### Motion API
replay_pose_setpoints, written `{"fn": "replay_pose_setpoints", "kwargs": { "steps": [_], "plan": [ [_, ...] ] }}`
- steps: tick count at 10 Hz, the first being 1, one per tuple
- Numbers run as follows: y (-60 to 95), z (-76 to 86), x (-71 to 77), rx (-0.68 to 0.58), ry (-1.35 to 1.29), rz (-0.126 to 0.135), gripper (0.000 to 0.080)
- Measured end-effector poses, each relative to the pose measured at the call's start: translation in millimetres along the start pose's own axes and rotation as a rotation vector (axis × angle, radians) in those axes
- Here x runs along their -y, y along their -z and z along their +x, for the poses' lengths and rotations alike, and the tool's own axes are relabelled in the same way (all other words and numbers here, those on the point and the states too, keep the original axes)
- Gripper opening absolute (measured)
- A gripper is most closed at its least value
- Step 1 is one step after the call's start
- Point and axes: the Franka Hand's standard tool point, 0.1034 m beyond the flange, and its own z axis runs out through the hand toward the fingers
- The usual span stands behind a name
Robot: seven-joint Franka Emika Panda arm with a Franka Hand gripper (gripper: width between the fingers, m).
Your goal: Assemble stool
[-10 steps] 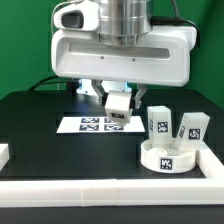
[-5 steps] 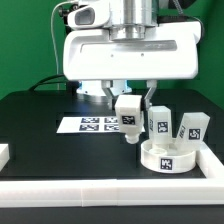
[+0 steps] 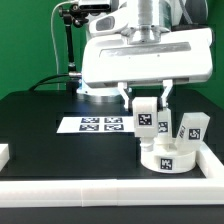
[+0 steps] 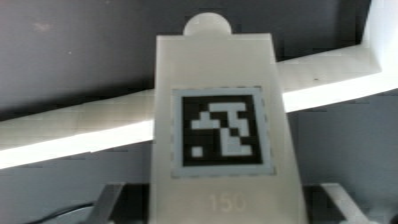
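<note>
We see one leg block (image 3: pixel 146 117) gripped upright between the fingers of the tool (image 3: pixel 147 108), its tag facing out. In the wrist view the same block (image 4: pixel 222 100) fills the middle of the frame. The ring seat (image 3: pixel 168 157) lies on the counter (image 3: pixel 40 125) just below the tool, toward the exterior view's right. A second leg (image 3: pixel 166 126) stands just beside the tool on that side, with a third leg (image 3: pixel 193 127) farther out. The marker board (image 3: pixel 95 125) lies near the tool's other side.

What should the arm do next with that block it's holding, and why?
Probably ease the leg down toward the seat. The gripper holds it upright, just above the seat's rim, and it does not look joined to anything yet.
</note>
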Motion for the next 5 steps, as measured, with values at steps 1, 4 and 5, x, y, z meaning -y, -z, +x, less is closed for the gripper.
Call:
{"fn": "replay_pose_setpoints", "kwargs": {
  "steps": [1,4,5],
  "plan": [
    [1.1,1.2,1.8,0.0,0.004,0.002,0.034],
    [9.0,-9.5,16.4,0.001,0.048,0.017,0.034],
    [9.8,-16.8,20.1,0.003,0.056,0.02,0.034]
  ]
}}
